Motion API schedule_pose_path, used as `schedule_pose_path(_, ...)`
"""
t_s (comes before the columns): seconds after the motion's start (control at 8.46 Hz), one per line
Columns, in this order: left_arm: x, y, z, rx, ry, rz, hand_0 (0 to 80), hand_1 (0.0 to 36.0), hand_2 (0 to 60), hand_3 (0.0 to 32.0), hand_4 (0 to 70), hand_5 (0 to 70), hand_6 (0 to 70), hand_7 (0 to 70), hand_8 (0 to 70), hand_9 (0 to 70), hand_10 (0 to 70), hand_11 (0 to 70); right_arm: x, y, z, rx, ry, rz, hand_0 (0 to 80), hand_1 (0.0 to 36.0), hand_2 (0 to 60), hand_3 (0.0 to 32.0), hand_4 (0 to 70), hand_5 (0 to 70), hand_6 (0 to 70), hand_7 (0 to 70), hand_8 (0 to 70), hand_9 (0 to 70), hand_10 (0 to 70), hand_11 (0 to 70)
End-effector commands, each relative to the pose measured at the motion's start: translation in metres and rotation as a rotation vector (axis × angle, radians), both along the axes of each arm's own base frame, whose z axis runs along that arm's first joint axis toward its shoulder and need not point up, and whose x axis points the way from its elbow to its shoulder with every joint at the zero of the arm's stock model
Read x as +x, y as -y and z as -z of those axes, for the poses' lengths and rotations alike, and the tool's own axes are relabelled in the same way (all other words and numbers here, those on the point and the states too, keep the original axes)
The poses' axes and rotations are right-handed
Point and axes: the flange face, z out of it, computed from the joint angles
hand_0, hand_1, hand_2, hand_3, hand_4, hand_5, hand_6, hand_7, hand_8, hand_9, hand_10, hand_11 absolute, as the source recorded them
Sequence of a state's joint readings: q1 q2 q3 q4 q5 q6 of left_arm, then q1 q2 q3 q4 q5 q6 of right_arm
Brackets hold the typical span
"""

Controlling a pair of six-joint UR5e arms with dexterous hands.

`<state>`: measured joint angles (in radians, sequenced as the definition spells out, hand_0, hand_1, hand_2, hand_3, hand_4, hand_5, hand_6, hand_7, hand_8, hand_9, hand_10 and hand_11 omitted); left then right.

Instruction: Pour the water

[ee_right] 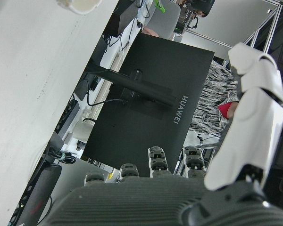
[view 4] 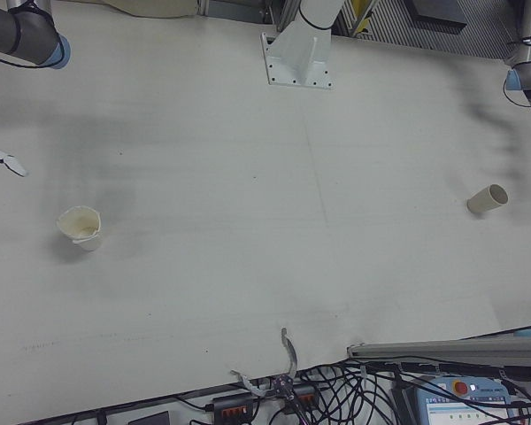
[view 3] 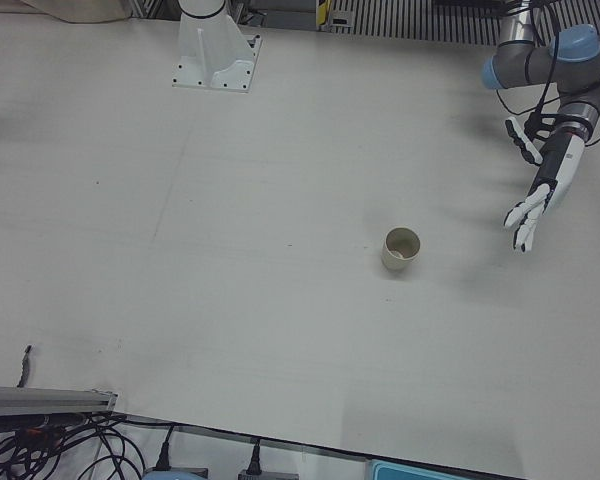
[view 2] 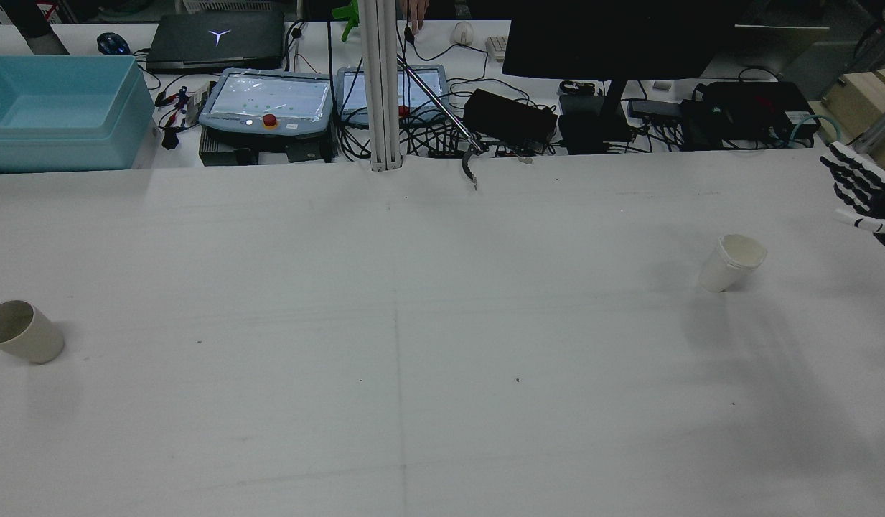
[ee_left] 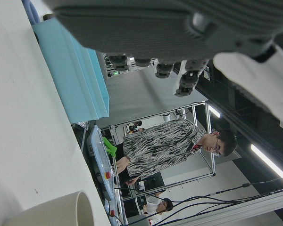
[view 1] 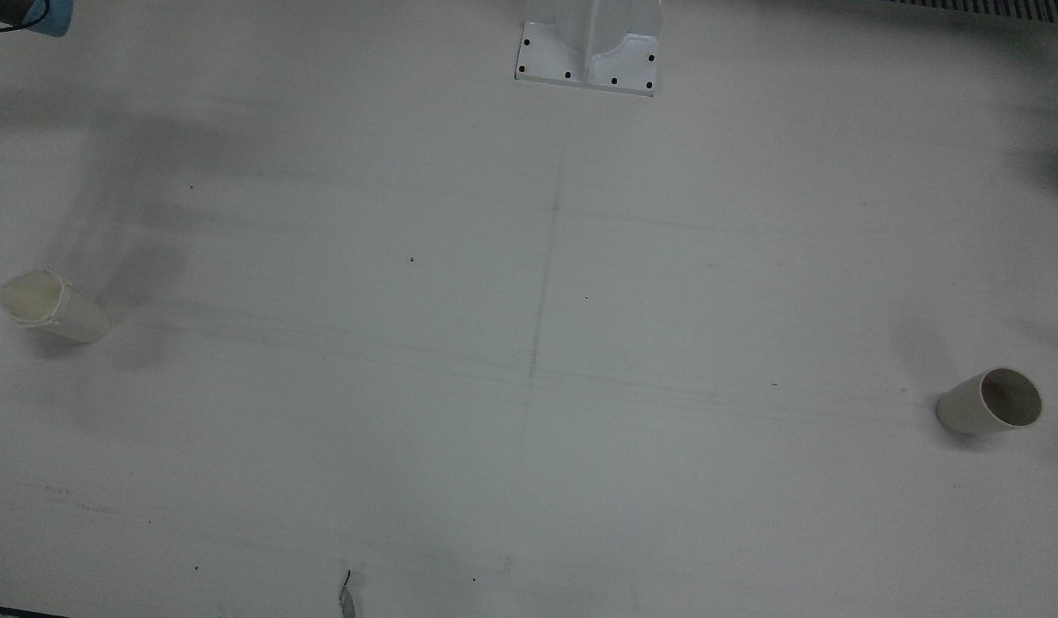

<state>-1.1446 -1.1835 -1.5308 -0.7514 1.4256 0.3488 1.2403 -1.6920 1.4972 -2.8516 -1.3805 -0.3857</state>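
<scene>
Paper is what both cups look like. The crumpled white cup (view 2: 731, 262) stands upright, mouth up, near the right hand (view 2: 857, 188), whose fingers are spread and empty. The beige cup (view 3: 401, 248), also upright, sits near the left hand (view 3: 532, 212), likewise wide open. Far apart, they demand long carries; squeezing the dented cup could buckle it and spill.

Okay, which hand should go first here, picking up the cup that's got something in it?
The right hand: it hovers open just beside the filled white cup on its half. The left hand, also open, is by the empty cup.
</scene>
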Motion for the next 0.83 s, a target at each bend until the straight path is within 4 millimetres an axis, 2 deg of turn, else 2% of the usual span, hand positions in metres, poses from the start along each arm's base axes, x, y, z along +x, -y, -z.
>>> schedule_pose_path(0.0, 0.016, 0.026, -0.018, -0.008, 0.022, -0.005, 57.4, 14.5, 0.0, 0.0, 22.6, 0.0, 6.7, 4.9, 0.3, 0.0, 4.6, 8.8, -0.031, 0.008, 0.007, 0.014, 0.009, 0.013, 47.0, 18.4, 25.9, 0.0, 4.9, 4.6, 9.6, 10.7, 1.6, 2.9, 0.0, 0.0)
schedule_pose_path(0.12, 0.018, 0.030, -0.022, -0.012, 0.026, -0.006, 62.3, 18.5, 0.0, 0.0, 22.7, 0.0, 7.3, 5.0, 0.4, 0.0, 5.0, 9.7, -0.036, 0.008, 0.007, 0.014, 0.010, 0.022, 47.0, 18.5, 25.8, 0.0, 5.0, 4.6, 9.6, 10.4, 1.8, 3.2, 0.0, 0.0)
schedule_pose_path(0.35, 0.040, 0.043, -0.031, -0.021, 0.032, -0.044, 80.0, 26.0, 0.0, 0.0, 21.9, 0.0, 7.5, 5.2, 0.5, 0.0, 5.7, 11.5, -0.042, 0.008, 0.008, 0.015, 0.009, 0.033, 47.4, 18.8, 25.7, 0.0, 5.0, 4.7, 9.7, 10.8, 1.7, 3.1, 0.0, 0.0)
schedule_pose_path(0.47, 0.044, 0.043, -0.033, -0.028, 0.038, -0.053, 80.0, 30.2, 0.0, 0.0, 21.0, 0.0, 8.0, 5.9, 0.6, 0.0, 6.3, 12.7, -0.042, 0.008, 0.008, 0.015, 0.009, 0.033, 47.3, 19.0, 26.2, 0.0, 4.3, 4.7, 9.5, 10.6, 1.9, 3.4, 0.0, 0.0)
schedule_pose_path(0.59, 0.056, 0.051, -0.034, -0.033, 0.042, -0.072, 80.0, 33.7, 0.0, 0.0, 20.6, 0.0, 8.1, 6.1, 0.7, 0.0, 6.0, 12.7, -0.044, 0.008, 0.008, 0.015, 0.007, 0.036, 47.3, 19.0, 25.8, 0.0, 4.1, 4.7, 9.5, 10.6, 1.9, 3.3, 0.0, 0.0)
schedule_pose_path(0.71, 0.069, 0.053, -0.033, -0.043, 0.048, -0.097, 80.0, 30.8, 0.0, 0.0, 21.3, 0.0, 8.5, 6.4, 0.7, 0.0, 5.4, 11.5, -0.045, 0.009, 0.009, 0.017, 0.008, 0.038, 47.4, 19.0, 25.8, 0.0, 4.3, 4.7, 9.5, 10.7, 1.9, 3.4, 0.0, 0.0)
